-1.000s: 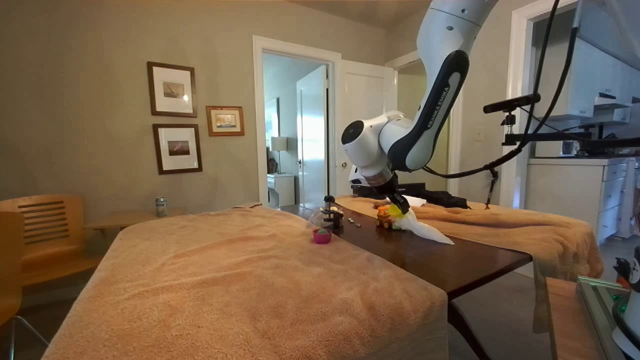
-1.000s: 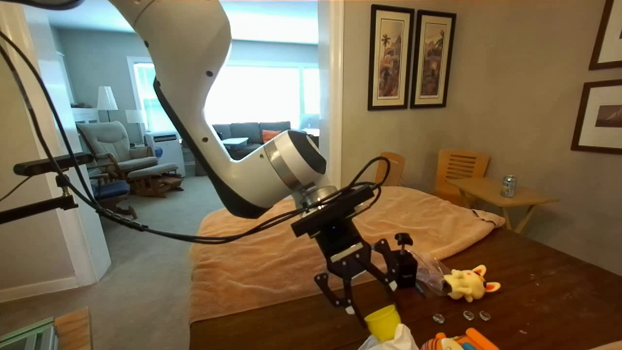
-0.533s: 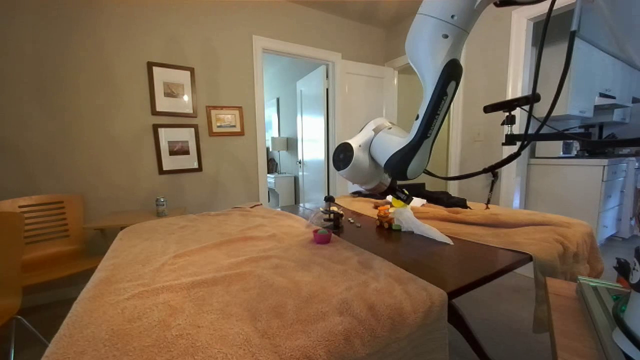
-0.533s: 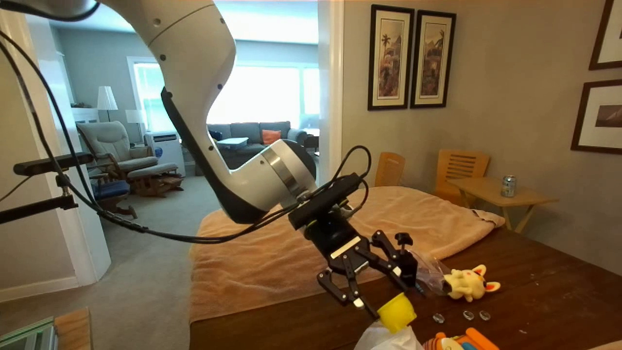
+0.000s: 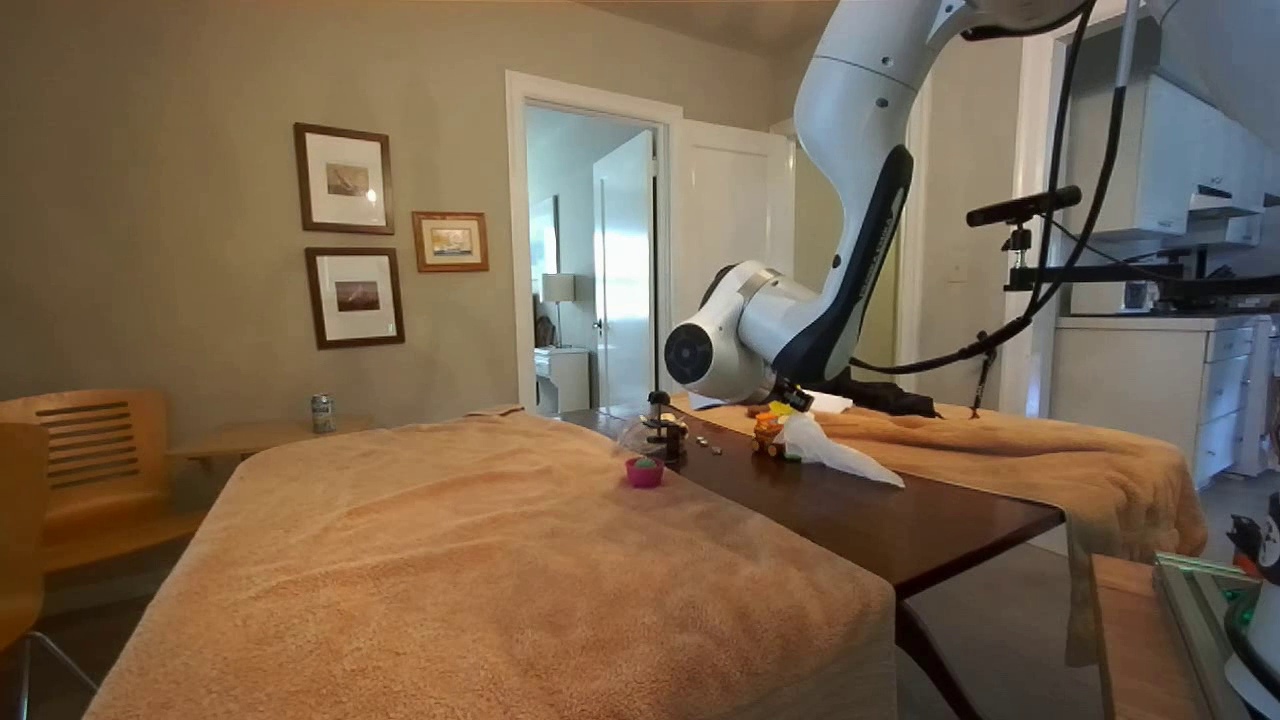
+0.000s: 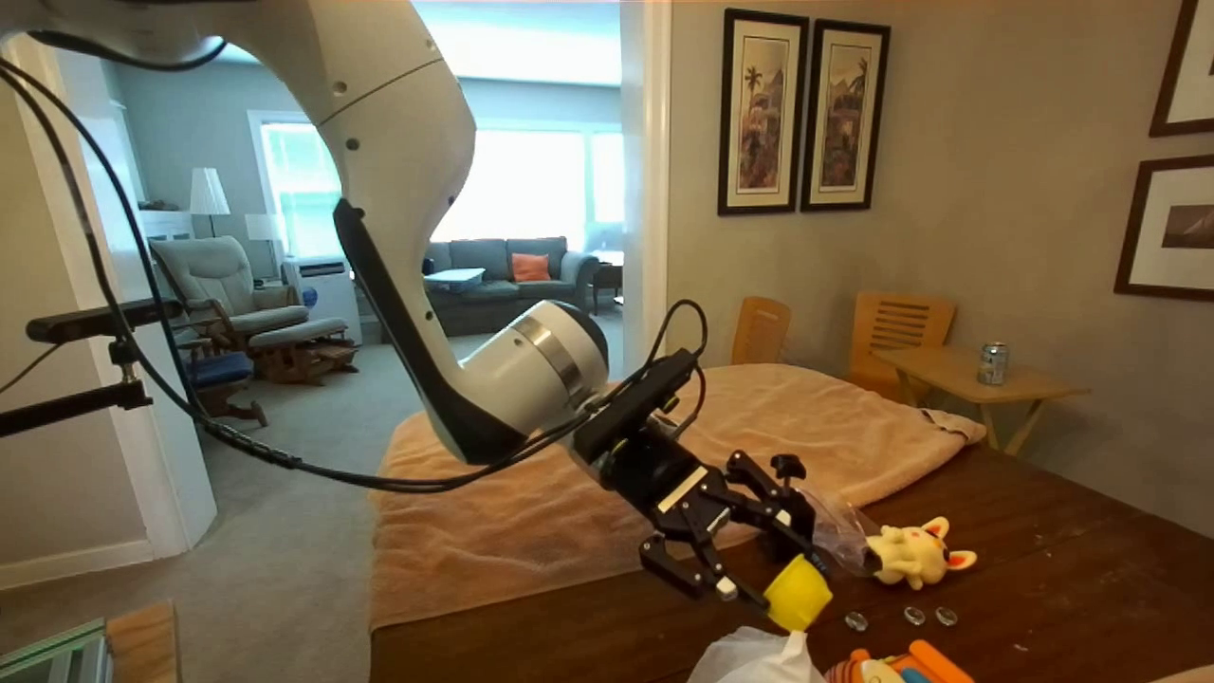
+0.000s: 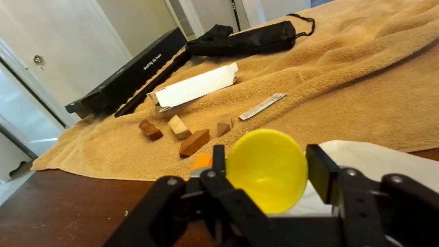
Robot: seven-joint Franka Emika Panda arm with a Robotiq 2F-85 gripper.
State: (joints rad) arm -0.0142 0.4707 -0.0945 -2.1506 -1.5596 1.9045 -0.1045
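My gripper (image 6: 793, 579) is shut on a small yellow cup (image 6: 799, 596), with one finger on each side of it. In the wrist view the yellow cup (image 7: 267, 168) shows its hollow inside, its mouth facing back toward the palm. The cup is tilted with the gripper, above the dark table. A white crumpled sheet (image 6: 759, 656) lies just below the cup; it also shows in an exterior view (image 5: 840, 455) and in the wrist view (image 7: 370, 157). An orange toy vehicle (image 5: 768, 430) stands beside the sheet. Its orange part (image 7: 203, 160) is partly hidden behind a finger.
A black clamp (image 6: 789, 512), a yellow plush toy (image 6: 915, 555) and clear stones (image 6: 856, 621) are near the gripper. A pink cup (image 5: 645, 472) sits by the towel edge. Wooden blocks (image 7: 194, 142), a white box (image 7: 197, 85) and a black box (image 7: 130, 72) lie on the towel (image 7: 343, 113).
The gripper has tilted to point more sideways, and the wrist has lowered. The yellow cup has swung with it, tipping and rising a little off the white sheet.
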